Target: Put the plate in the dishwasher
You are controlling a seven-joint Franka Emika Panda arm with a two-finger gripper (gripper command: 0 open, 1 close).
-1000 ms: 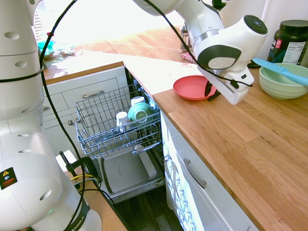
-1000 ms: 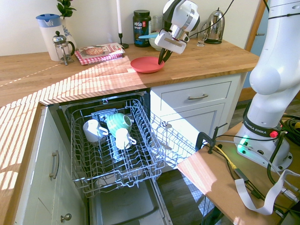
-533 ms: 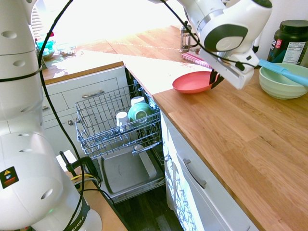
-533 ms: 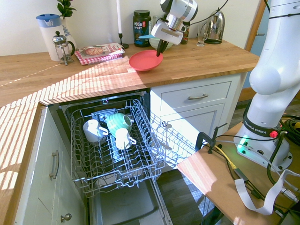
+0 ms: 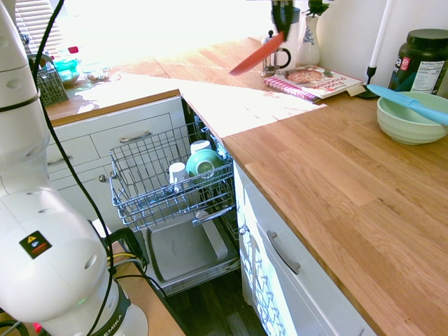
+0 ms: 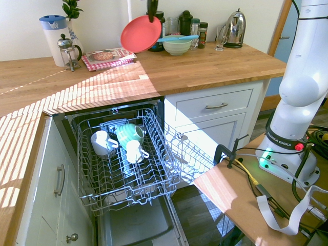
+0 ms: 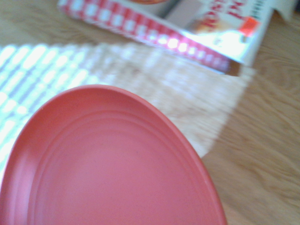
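The end effector (image 6: 151, 17), at the top of the frame, is pinching the plate (image 6: 140, 34) by its rim with fingers closed. The plate is hanging tilted in the air above the tabletop (image 6: 205, 61), clear of it. In the lower centre, the dishwasher (image 6: 125, 159) is standing open, its rack pulled out and holding mugs (image 6: 102, 143).

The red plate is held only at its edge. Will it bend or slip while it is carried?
The plate probably stays stiff: it hangs tilted from the tool without sagging. It looks thin, so likely light. Its smooth surface and the small rim grip suggest it could pivot or slip.
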